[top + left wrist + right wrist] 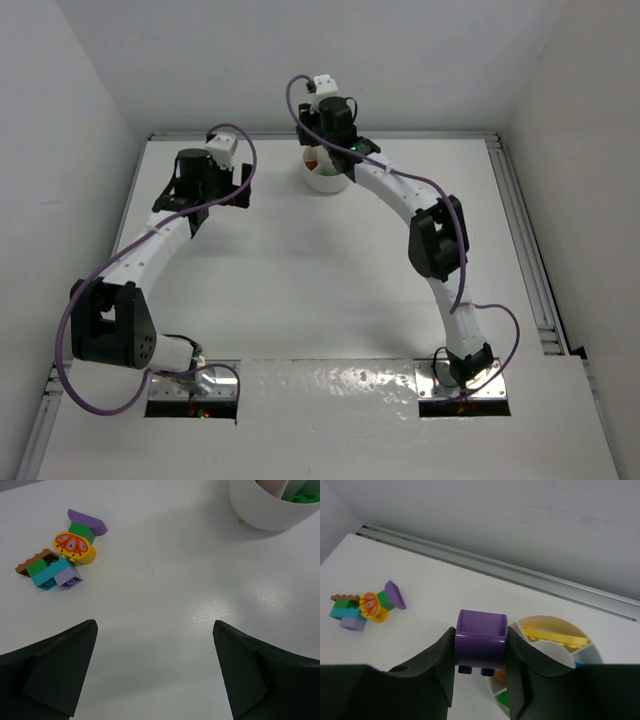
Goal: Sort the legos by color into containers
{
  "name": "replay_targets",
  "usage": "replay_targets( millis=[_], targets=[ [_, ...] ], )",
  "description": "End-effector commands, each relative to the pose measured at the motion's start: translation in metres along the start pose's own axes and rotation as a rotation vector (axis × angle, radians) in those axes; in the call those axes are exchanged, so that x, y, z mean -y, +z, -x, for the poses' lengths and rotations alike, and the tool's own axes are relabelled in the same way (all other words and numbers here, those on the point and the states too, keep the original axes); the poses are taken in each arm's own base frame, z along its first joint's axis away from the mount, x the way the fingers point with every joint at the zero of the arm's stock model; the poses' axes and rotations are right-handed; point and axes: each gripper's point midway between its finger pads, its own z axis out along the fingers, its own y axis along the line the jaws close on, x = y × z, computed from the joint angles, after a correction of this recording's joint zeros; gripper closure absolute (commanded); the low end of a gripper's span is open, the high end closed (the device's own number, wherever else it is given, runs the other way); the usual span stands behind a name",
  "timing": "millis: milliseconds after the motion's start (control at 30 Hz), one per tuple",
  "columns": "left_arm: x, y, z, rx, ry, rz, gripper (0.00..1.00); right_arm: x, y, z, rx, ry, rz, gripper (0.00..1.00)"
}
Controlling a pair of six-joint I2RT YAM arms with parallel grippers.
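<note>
firmly, right tool (481,649) clamps a purple lego (481,639), seemingly above the dish (550,649); left tool (155,626) gapes wide.

A robot lab, by the look of it: a white table (300,270) boxed in by plain white walls (60,100) at left, top and right; a metal rail (527,250) runs down the right edge. Two arms (150,245) are fixed on steel plates (225,378) at the bottom, purple cables (75,375) looped along them; toy bricks (55,565) and a dish (265,515) are the props.
</note>
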Motion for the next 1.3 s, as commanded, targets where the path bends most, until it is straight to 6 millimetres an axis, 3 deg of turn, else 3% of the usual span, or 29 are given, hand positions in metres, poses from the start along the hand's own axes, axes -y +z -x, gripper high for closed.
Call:
replay_targets(
  millis=[0, 300, 567, 1033, 1100, 1167, 1200, 1233, 1267],
  targets=[
    [-0.009, -0.009, 0.015, 0.063, -0.018, 0.04, 0.0, 0.0, 0.015, 0.007, 0.051, -0.023, -0.028, 1.0],
    [-0.014, -0.014, 0.007, 0.058, -0.031, 0.061, 0.0, 0.004, 0.031, -0.039, -0.023, -0.076, -0.064, 1.0],
    [-0.017, -0.012, 0.002, 0.05, -0.027, 0.068, 0.0, -0.002, 0.025, -0.056, -0.064, -0.086, -0.059, 1.0],
    [-0.016, -0.008, 0.007, 0.053, -0.03, 0.057, 0.0, -0.012, 0.006, -0.036, -0.03, -0.086, -0.024, 1.0],
    [-0.016, -0.008, 0.008, 0.054, -0.027, 0.055, 0.0, -0.018, -0.002, -0.029, -0.029, -0.073, 0.001, 1.0],
    [-0.015, -0.009, 0.008, 0.055, -0.019, 0.045, 0.0, -0.037, -0.021, -0.011, -0.014, -0.061, 0.078, 1.0],
    [-0.014, -0.009, 0.008, 0.055, -0.017, 0.043, 0.0, -0.039, -0.028, -0.025, -0.037, -0.062, 0.093, 1.0],
    [-0.015, -0.009, 0.008, 0.055, -0.019, 0.046, 0.0, -0.045, -0.037, -0.026, -0.035, -0.057, 0.115, 1.0],
    [-0.016, -0.008, 0.007, 0.052, -0.02, 0.049, 0.0, -0.049, -0.054, -0.004, 0.009, -0.032, 0.13, 1.0]
  ],
)
